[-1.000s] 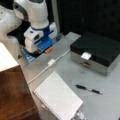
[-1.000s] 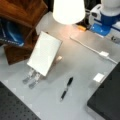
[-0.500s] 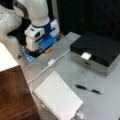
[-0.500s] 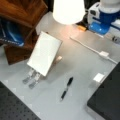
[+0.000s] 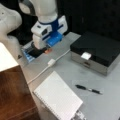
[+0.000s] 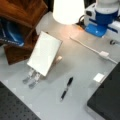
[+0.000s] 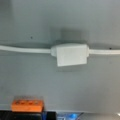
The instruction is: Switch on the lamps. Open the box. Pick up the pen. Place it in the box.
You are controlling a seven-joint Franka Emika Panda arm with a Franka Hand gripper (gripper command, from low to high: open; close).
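A grey tabletop (image 5: pixel 65 72) fills the scene against a dark backdrop. In a front view, the box (image 5: pixel 96 51) sits shut, black lid down and white latch (image 5: pixel 85 56) at its front. The pen (image 5: pixel 88 89) lies on the table below the box, well apart from it. A white spiral pad (image 5: pixel 57 97) lies to the left of the pen. The gripper (image 5: pixel 40 51) hangs far to the left of the box, over a dark tray (image 5: pixel 30 52) with an orange bit, near the white cable's switch (image 5: pixel 51 62); whether its fingers are apart or closed cannot be told.

In a front view, the lit lamp shade (image 6: pixel 68 10) glows up and to the left of the box corner (image 6: pixel 107 100). The pen (image 6: pixel 66 88) lies left of the box, and the pad (image 6: pixel 45 56) is farther left.

In the wrist view, the cable switch (image 7: pixel 71 54) lies on the table; the box does not show here.
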